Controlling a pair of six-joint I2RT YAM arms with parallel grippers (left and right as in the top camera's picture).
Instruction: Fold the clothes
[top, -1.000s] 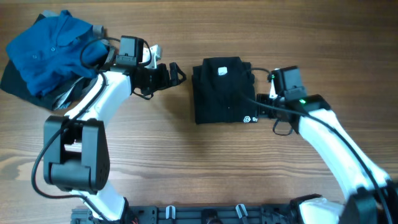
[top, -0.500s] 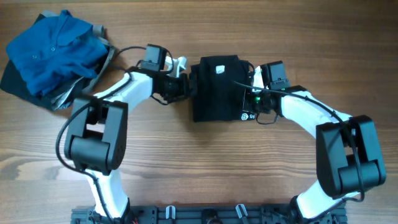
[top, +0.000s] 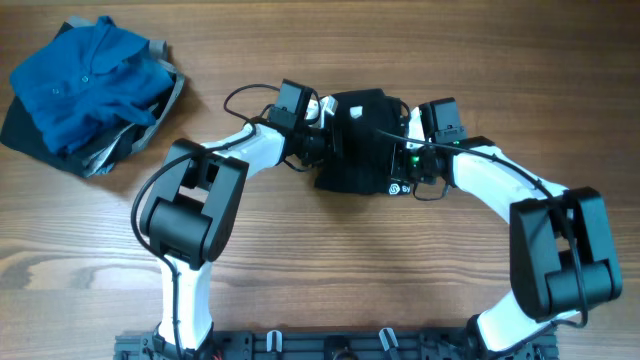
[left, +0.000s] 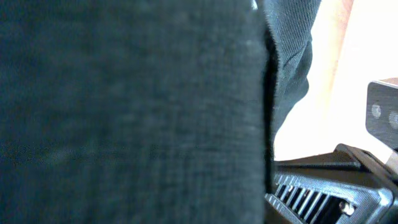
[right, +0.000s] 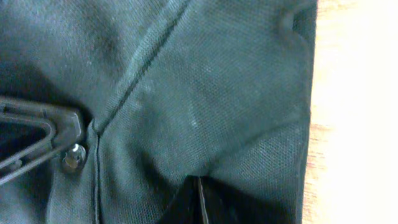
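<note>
**A:** Quick rundown, biggest stuff first. The wooden table (top: 300, 270) is under everything. The black garment (top: 360, 150) sits as a folded block right between the two claws. The left gripper (top: 325, 140) is up against its left edge and the right gripper (top: 405, 155) is on its right edge.

**B:** And the other clothes?

**A:** The blue shirt (top: 70, 80) is bunched up well off to the outer side of the left gripper, nowhere near the garment. A grey cloth (top: 165, 95) pokes out of that pile on the side facing the claw.

**B:** Claws open or closed?

**A:** Honestly can't tell for either. The left wrist view is mostly black knit (left: 124, 112) right at the lens, with a gripper finger and some table at the right. The right wrist view shows the garment (right: 205, 93) with a diagonal seam and one black finger (right: 67, 127) lying on the cloth. The gap between the fingers isn't visible, so I can't say whether anything is pinched.

**B:** Small stuff?

**A:** The white logo (top: 398, 187) is just beside the right gripper. The white neck tag (top: 356, 113) is on top between the claws, nearer the left one.
</note>
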